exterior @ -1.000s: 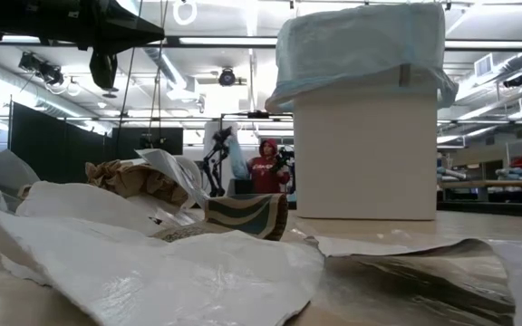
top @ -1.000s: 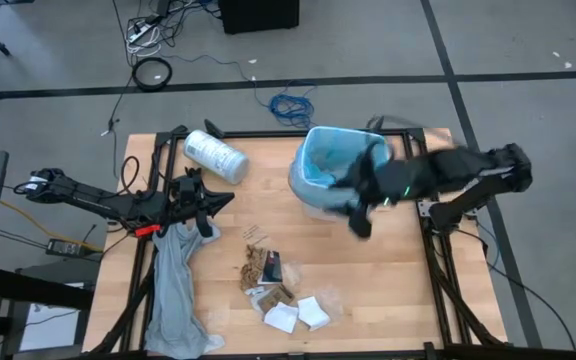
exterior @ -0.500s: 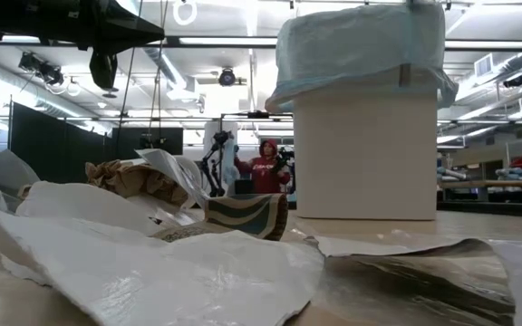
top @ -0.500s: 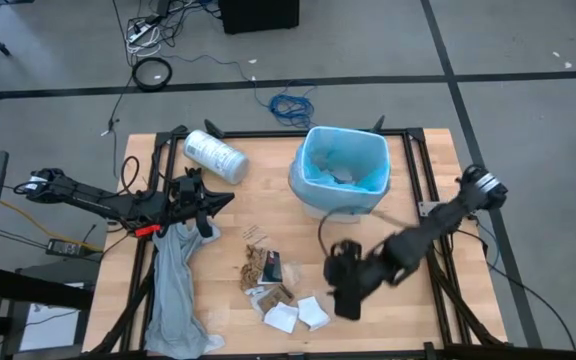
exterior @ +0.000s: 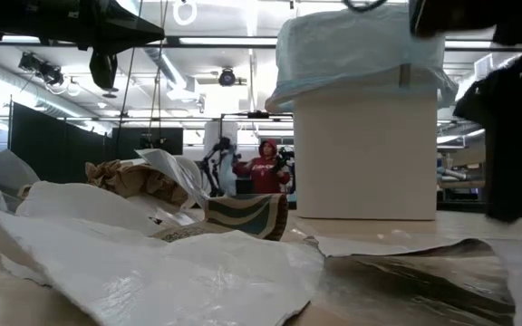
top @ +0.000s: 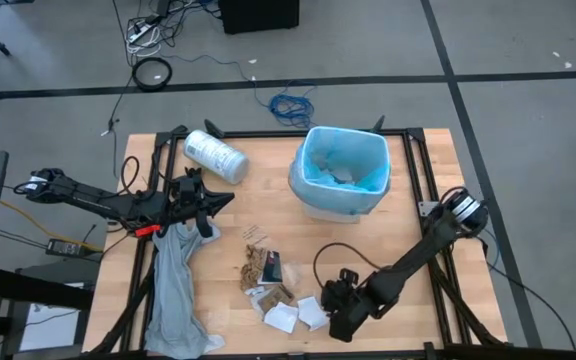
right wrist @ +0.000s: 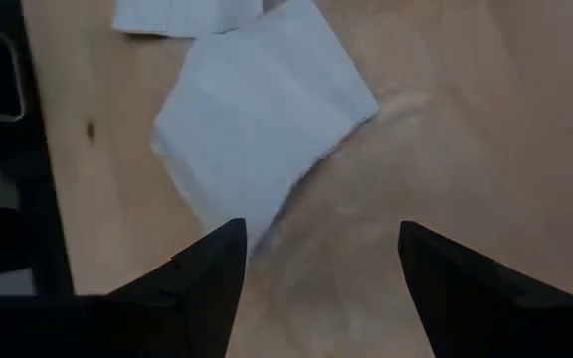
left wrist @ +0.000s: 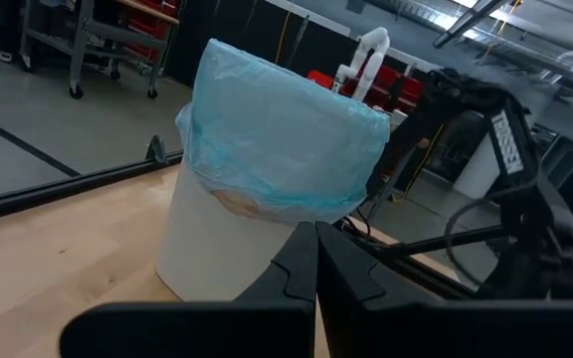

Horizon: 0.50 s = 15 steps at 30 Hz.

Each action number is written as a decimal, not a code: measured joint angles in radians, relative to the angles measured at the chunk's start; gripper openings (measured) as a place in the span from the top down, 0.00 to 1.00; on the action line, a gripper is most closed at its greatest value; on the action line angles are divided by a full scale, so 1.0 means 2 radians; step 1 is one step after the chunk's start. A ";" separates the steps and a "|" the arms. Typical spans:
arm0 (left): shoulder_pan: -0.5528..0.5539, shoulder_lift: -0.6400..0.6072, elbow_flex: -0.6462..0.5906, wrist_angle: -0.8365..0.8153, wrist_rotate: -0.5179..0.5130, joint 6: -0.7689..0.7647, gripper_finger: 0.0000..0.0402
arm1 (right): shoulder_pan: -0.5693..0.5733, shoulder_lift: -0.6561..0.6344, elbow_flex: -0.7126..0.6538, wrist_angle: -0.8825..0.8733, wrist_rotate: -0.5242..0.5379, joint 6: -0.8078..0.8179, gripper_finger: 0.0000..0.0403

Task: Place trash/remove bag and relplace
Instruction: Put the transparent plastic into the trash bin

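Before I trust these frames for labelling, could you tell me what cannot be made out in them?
- Bin contents: high view shows only vague scraps in the blue bag; too small.
- Roll print: high view, too small to read.
- Right gripper, open over white paper: blurred in low view.
- Left gripper, shut: holds nothing visible.

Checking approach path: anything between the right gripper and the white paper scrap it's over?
Yes, plastic film. The right gripper is open beside the white paper, and in its wrist view clear, wrinkled plastic film lies on the table between the fingers, beside that scrap.
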 joint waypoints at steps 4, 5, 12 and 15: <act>0.000 0.000 0.000 0.000 0.000 0.000 0.98 | -0.005 0.033 0.003 0.014 0.006 0.021 0.37; 0.000 0.000 0.000 0.000 0.000 0.000 0.98 | -0.006 0.040 0.004 0.012 0.006 0.031 0.37; 0.000 0.000 0.000 0.000 0.000 0.000 0.98 | -0.006 0.049 0.006 -0.024 0.004 0.102 0.67; 0.000 0.000 0.000 0.000 0.000 0.000 0.98 | -0.009 0.038 0.002 -0.037 -0.002 0.102 0.92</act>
